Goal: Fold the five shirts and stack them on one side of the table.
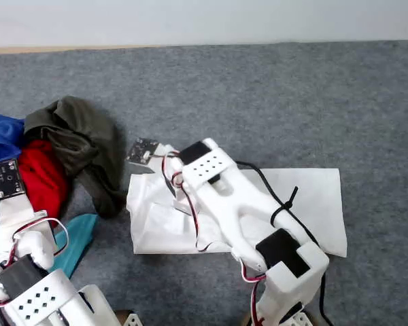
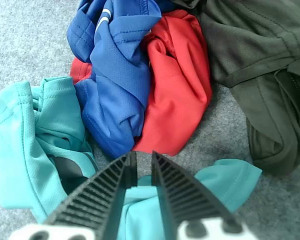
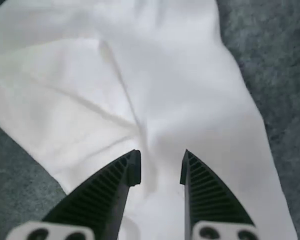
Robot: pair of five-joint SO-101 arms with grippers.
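Observation:
A white shirt (image 1: pixel 313 197) lies spread in the middle of the table, bunched at its left end. My right arm (image 1: pixel 211 176) stretches over it. My right gripper (image 3: pixel 160 160) hangs open just above the white shirt (image 3: pixel 155 75), with nothing between its fingers. At the table's left lies a heap of a blue shirt (image 1: pixel 0 136), a red shirt (image 1: pixel 41 173), a dark olive shirt (image 1: pixel 81 136) and a teal shirt (image 1: pixel 78 238). My left gripper (image 2: pixel 143 157) is partly open and holds nothing, hovering over the teal shirt (image 2: pixel 25 140), close to the blue shirt (image 2: pixel 115 75) and the red shirt (image 2: pixel 175 90).
The grey felt-like table top (image 1: pixel 272 95) is bare at the back and to the right. The left arm's base (image 1: pixel 34 292) stands at the front left corner. A black cable (image 1: pixel 285 200) runs along the right arm over the white shirt.

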